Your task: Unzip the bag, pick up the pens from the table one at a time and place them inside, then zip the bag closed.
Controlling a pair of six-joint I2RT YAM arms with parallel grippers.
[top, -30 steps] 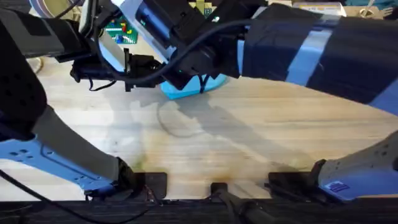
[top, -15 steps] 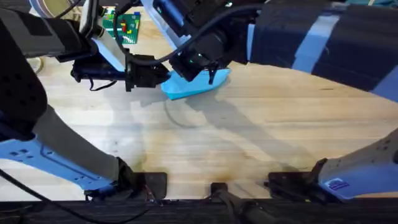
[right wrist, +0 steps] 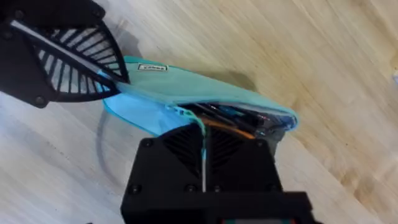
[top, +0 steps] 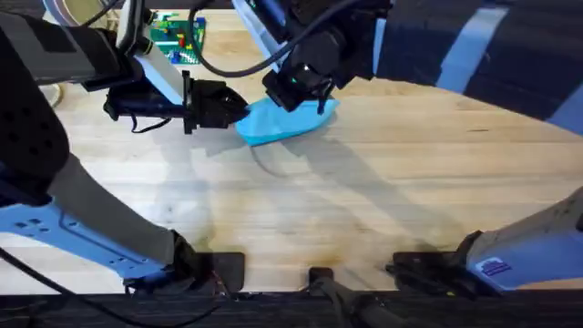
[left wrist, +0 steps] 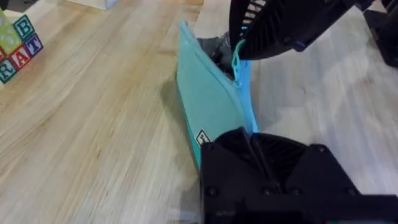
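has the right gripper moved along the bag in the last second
Yes. In the overhead view the right gripper has shifted right and away from the arms' bases, uncovering more of the bag on the table.

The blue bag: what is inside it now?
Through the open part of the bag, an orange pen and dark pens beside it lie inside. The right pincer covers their near ends; their number is unclear.
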